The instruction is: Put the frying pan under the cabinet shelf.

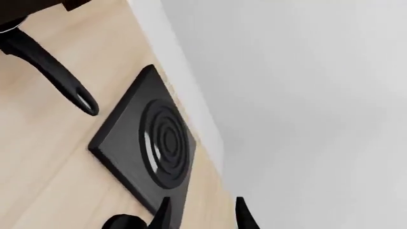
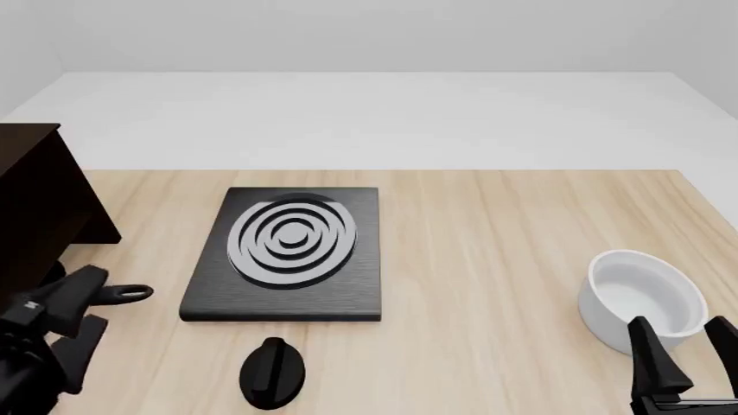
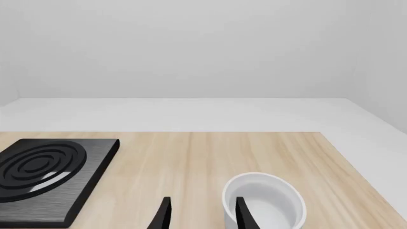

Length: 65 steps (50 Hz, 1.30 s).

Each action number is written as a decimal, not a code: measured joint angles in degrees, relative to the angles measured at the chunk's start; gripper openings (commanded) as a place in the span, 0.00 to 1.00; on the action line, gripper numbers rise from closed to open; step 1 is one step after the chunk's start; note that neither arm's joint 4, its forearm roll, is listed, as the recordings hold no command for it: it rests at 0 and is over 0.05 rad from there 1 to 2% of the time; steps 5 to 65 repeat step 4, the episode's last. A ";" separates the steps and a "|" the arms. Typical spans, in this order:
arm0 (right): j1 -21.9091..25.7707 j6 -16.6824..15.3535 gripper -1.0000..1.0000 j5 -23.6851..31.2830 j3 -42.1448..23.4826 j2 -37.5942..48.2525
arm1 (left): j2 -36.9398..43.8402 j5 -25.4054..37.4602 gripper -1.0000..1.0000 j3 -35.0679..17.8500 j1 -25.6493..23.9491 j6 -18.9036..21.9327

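Front view: right gripper (image 2: pixel 683 344) hangs with jaws parted and empty before the white bowl (image 2: pixel 641 298). Left gripper (image 1: pixel 202 210), likewise spread, holds nothing; beyond it, the frying pan (image 1: pixel 47 67) handle protrudes beneath the cabinet shelf (image 2: pixel 41 207).

- Frying pan handle (image 1: pixel 54 71): black, short and tapered, with a pale slot near its tip; in the left wrist view it lies over the pale wood.
- In the front view only the handle tip (image 2: pixel 124 294) shows, poking out at the left edge, low.
- Pan body: hidden in both views; rim and inner face cannot be told.
- Cabinet shelf (image 2: pixel 34 207): dark brown, nearly black, flat boards, upright at the table's far-left edge, cut off by the frame.
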 measured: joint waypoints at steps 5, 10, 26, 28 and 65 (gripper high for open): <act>0.00 0.00 1.00 0.00 0.00 0.00 | -2.97 2.33 1.00 -1.94 -1.15 4.15; 0.00 0.00 1.00 0.00 0.00 0.00 | -2.97 2.33 1.00 -1.94 -1.15 4.15; 0.00 0.00 1.00 0.00 0.00 0.00 | -2.97 2.33 1.00 -1.94 -1.15 4.15; 0.00 0.00 1.00 0.00 0.00 0.00 | -2.97 2.33 1.00 -1.94 -1.15 4.15; 0.00 0.00 1.00 0.00 0.00 0.00 | -2.97 2.33 1.00 -1.94 -1.15 4.15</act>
